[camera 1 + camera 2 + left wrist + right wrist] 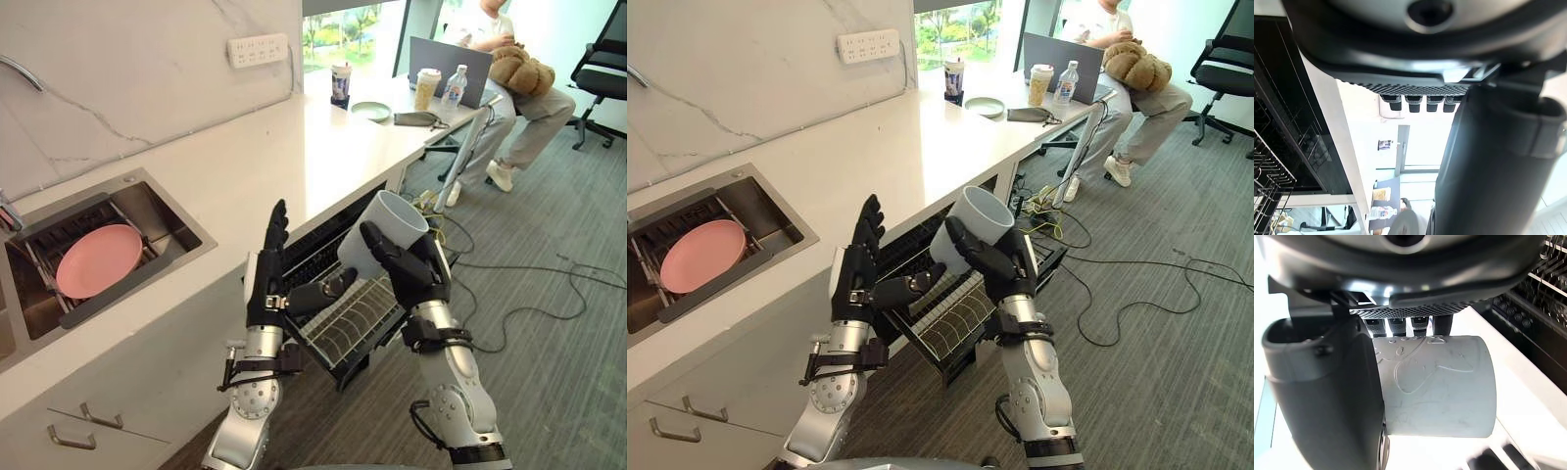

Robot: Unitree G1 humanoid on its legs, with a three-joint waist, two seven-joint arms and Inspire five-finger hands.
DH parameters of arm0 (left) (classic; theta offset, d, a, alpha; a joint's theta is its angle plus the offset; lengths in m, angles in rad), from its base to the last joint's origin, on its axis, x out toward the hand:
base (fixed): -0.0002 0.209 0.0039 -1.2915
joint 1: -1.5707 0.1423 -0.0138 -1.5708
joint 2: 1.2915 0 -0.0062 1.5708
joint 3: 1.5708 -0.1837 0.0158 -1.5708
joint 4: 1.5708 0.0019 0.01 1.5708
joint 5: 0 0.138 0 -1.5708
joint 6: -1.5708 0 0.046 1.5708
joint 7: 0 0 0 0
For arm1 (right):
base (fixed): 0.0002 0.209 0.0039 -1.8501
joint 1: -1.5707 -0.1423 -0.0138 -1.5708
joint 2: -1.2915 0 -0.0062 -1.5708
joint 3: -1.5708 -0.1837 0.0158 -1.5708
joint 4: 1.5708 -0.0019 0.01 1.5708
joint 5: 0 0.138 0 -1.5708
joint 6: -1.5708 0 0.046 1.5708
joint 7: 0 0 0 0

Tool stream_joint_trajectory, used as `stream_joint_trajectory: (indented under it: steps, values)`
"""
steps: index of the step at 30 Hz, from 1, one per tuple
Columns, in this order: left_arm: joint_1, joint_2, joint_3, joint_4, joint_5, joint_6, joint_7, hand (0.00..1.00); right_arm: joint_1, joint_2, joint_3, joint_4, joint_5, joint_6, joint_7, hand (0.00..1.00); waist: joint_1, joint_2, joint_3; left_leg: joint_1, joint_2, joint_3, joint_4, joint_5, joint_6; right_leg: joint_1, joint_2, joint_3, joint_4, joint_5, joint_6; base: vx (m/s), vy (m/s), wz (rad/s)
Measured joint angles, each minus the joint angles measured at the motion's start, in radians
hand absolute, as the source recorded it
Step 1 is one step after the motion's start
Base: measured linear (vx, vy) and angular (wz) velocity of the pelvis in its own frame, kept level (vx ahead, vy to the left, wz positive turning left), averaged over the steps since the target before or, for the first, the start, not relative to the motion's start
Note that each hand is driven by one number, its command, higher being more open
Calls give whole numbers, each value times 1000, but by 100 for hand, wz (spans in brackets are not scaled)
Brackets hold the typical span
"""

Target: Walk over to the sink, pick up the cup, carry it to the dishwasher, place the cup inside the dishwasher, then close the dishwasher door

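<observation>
One white cup [387, 217] sits tilted in the right hand [426, 272], fingers and thumb wrapped round its side, above the pulled-out dishwasher rack [355, 315] under the desk [294, 147] edge. Left hand [266, 286] is raised just left of it, fingers straight, holding nothing. Cup looks light, rigid, smooth, probably breakable and a bit slippery, so hold round the mid wall, not the rim.

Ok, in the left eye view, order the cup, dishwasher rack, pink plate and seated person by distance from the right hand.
1. cup, gripped in the right hand.
2. dishwasher rack, just below the hand.
3. pink plate, in the sink on the left.
4. seated person, far back right.
</observation>
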Motion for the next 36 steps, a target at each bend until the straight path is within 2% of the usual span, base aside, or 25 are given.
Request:
stream_joint_trajectory:
  steps: [4, 8, 10, 13, 18, 21, 25, 29, 35, 36]
  values:
    - [28, -1, 41, 0, -101, -2, -66, 100, 0, 0, -74, 0, 12, -13, -25, 0, 0, -1, 1, -2, -1, -3, 0, 0, 0, 0, -1, -4, 0, 0, 0, 0, 0, 1]
    - [67, 1, 35, 2, -219, 0, -236, 100, 0, -2, -131, 0, 13, -19, -60, 0, -1, -5, 3, -8, -2, -6, 0, 1, 1, -3, -3, -8, -1, -1, 1, 0, 0, 2]
    - [83, 9, 1, 4, -278, 3, -347, 100, 0, -5, -158, 0, 11, -19, -78, 0, -3, -6, 3, -13, -2, -8, 0, 1, 1, -6, -4, -11, -2, -1, 2, 0, 0, 2]
    - [87, 20, -48, 12, -294, 9, -430, 100, 0, -12, -179, 0, -2, -19, -83, 0, -7, -6, 4, -18, -3, -11, 0, 1, 1, -7, -5, -15, -5, 0, 4, -4, -5, 4]
    - [87, 33, -95, 76, -295, 40, -501, 100, 0, -44, -185, 5, -36, -3, -78, 0, -21, -9, 6, -19, -3, -14, 1, 1, 1, -7, -8, -18, -6, 1, 4, -2, -2, 1]
    - [88, 53, -104, 87, -299, 91, -537, 100, 0, -62, -185, 38, -103, 25, -66, 0, -21, -11, 7, -18, -4, -17, 1, 1, 2, -3, -9, -21, -6, 0, 5, -36, -16, 3]
    - [88, 62, -100, 155, -312, 144, -540, 100, -1, -93, -181, 109, -157, 81, -20, 0, -18, -12, 7, -19, -6, -22, 1, 2, 3, -1, -12, -26, -6, 0, 7, -30, -9, 4]
    - [117, 77, -73, 298, -269, 184, -419, 100, -2, -133, -181, 232, -217, 136, 18, 0, -18, -10, 10, -24, -8, -39, 1, 6, 5, 1, -13, -41, -6, -2, 9, -13, -14, 11]
    - [175, 84, 75, 443, -198, 184, -307, 100, -48, -173, -153, 391, -319, 152, 42, 0, -9, -10, 33, -38, -15, -81, 0, 20, 7, 11, -15, -83, -7, -4, 12, -34, -13, 22]
    - [177, 86, 100, 487, -182, 184, -284, 100, -61, -178, -149, 417, -343, 156, 48, 0, 0, -10, 36, -45, -17, -93, 0, 23, 9, 11, -17, -95, -7, -4, 12, -37, 0, 33]
